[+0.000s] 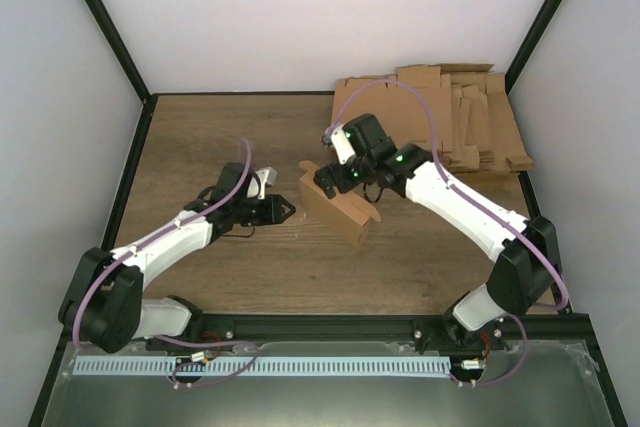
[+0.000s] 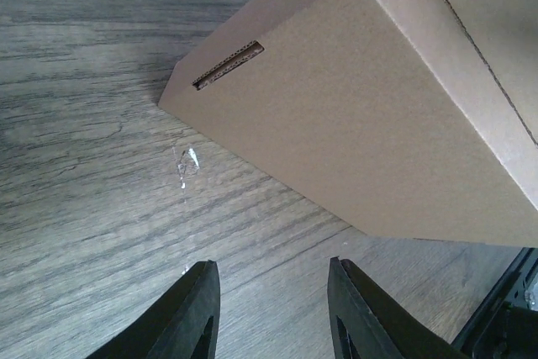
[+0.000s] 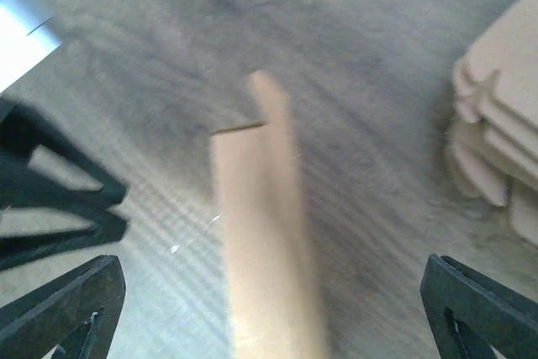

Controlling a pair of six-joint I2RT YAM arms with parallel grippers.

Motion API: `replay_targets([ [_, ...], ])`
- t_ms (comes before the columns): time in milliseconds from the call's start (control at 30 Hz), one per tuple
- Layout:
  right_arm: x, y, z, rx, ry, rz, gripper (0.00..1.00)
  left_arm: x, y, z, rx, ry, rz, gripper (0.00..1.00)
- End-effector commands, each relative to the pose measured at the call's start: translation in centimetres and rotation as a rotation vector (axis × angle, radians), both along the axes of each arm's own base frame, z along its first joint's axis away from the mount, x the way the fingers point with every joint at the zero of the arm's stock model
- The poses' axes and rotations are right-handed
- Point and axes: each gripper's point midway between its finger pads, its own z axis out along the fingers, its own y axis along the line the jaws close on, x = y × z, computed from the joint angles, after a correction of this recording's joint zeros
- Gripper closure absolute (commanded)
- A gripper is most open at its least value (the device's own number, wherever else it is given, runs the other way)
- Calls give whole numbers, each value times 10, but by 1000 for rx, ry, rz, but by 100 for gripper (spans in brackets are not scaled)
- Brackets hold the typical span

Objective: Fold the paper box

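The right hand [image 1: 333, 177] hangs over the far end of the paper box [image 1: 338, 211], its fingers spread wide and gripping nothing. The left hand [image 1: 284, 210] lies low just left of the box, fingers apart and empty. The box sits mid-counter [image 1: 210, 137]. A pile of flat cardboard blanks [image 1: 450, 117] lies at the far right.
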Motion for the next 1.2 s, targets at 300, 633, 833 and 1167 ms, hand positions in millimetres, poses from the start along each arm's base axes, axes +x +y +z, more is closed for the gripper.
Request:
replay_targets([
  [300, -25, 8, -35, -153, 93, 82, 0, -3, -6, 2, -27, -29, -50, 61],
  [633, -29, 1, -66, -226, 176, 62, 8, -3, -5, 6, -24, -38, -49, 61],
  [833, -31, -9, -74, -271, 164, 50, 29, 0, -3, 13, -6, -55, -38, 61],
  [1167, -40, -2, -63, -229, 150, 122, 54, 8, 12, 60, 50, -155, 16, 60],
])
